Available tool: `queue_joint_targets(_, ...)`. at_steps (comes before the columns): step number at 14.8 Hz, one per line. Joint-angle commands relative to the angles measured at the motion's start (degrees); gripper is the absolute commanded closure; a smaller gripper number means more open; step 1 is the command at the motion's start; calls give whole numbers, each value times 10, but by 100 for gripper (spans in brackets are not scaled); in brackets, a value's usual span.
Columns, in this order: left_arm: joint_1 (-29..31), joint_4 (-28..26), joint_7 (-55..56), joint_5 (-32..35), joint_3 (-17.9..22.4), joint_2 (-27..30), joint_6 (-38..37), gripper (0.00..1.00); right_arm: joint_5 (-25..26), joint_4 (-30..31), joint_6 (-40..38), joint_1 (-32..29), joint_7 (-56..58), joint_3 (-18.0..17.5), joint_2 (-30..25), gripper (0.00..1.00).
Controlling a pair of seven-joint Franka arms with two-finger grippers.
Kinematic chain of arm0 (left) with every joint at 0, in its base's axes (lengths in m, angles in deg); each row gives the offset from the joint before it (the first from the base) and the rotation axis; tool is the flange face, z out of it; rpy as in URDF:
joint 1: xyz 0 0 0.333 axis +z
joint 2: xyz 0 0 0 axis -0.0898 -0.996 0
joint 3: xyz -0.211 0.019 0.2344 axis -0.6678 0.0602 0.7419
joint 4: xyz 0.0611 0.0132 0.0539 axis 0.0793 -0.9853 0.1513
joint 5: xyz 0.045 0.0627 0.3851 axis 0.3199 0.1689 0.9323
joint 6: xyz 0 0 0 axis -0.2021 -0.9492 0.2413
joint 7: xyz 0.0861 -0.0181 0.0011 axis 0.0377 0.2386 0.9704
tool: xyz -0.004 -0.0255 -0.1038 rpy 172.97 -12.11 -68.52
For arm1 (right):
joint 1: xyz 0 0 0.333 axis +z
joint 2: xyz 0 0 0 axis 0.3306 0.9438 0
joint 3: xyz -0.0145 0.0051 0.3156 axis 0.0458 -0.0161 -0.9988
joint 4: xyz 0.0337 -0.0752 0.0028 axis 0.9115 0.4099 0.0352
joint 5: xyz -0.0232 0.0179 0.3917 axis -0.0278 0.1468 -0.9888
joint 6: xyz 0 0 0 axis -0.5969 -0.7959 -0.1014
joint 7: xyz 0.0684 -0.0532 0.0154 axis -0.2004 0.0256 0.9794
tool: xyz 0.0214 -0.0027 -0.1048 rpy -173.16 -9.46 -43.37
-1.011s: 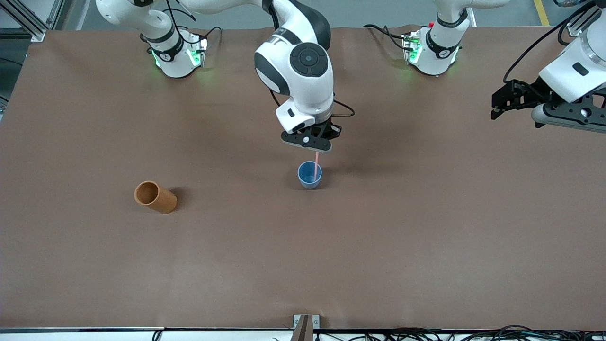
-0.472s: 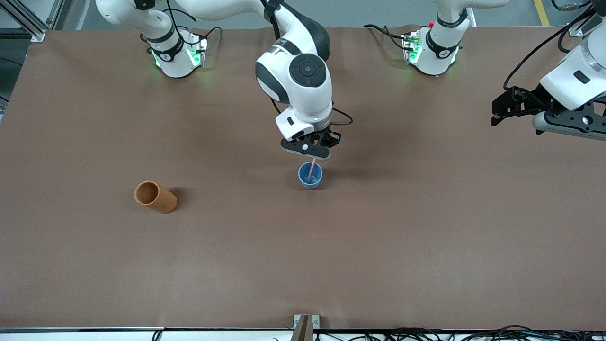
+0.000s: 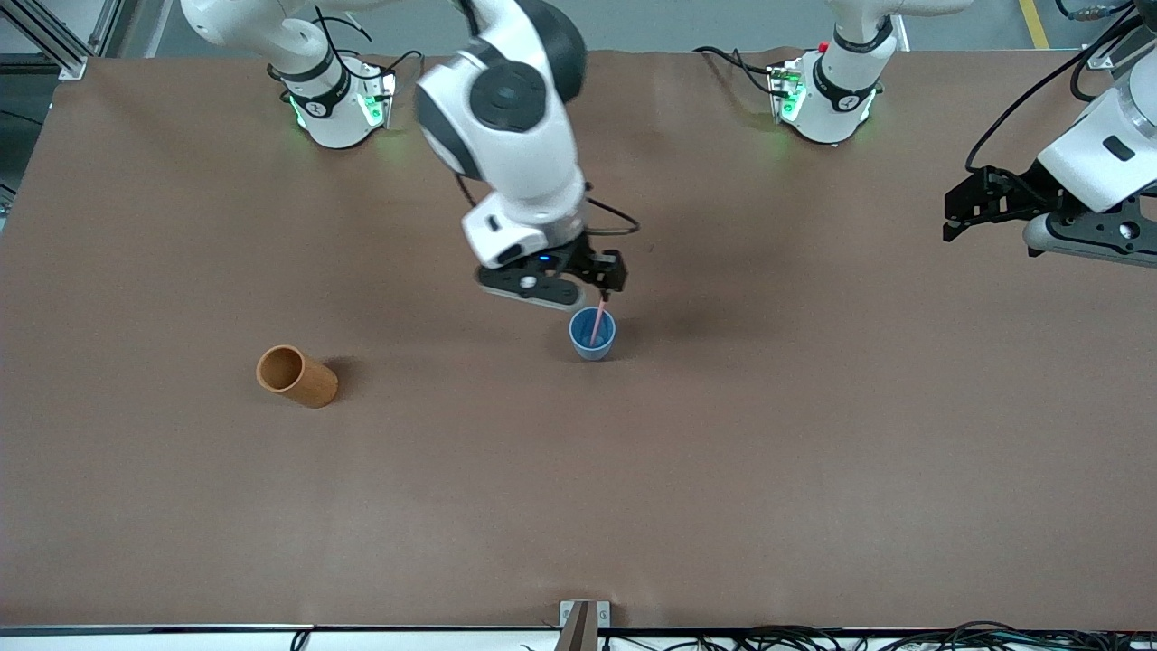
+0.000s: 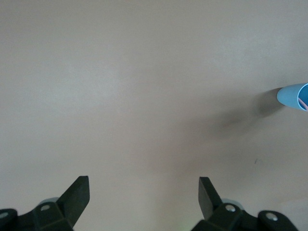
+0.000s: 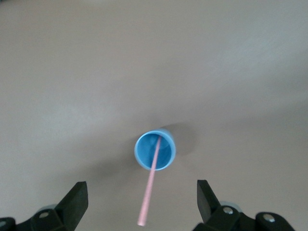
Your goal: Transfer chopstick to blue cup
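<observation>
Front view: table (image 3: 813,470) mostly bare, orange-brown cup (image 3: 296,376) standing upright toward the right arm's end. Right gripper (image 3: 578,282) over the blue cup (image 3: 592,334), jaws spread, holding nothing. Left gripper (image 3: 972,203) waits at its own end, released. Chopstick (image 5: 149,188) stands tilted in the cup, leaning on the rim. Likely light, stiff, slick; cup looks tippable, so any regrip should pinch the upper shaft.

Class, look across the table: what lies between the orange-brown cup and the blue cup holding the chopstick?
Nothing: the front view shows only bare brown table between the orange-brown cup and the blue cup, where the chopstick stands.
</observation>
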Motion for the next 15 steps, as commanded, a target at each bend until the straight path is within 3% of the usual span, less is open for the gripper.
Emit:
queue_joint_targets(1,3,6,-3,-6,0,-2,0,0,5,25,-63,-70,82,-9,-77,0)
queue_joint_targets(4,3,6,-2,-8,0,-2,1,0,17,38,-122,-149,180,-9,-133,0)
queue_joint_targets(7,1,6,4,-8,0,-3,4,0,81,96,-137,-201,246,-10,-191,0)
queue_joint_targets(12,2,9,4,-8,0,-6,5,0,87,223,-108,-310,369,-10,-293,0)
queue_joint_targets(15,2,9,4,-8,0,-6,5,0,87,259,-103,-356,431,-11,-329,0)
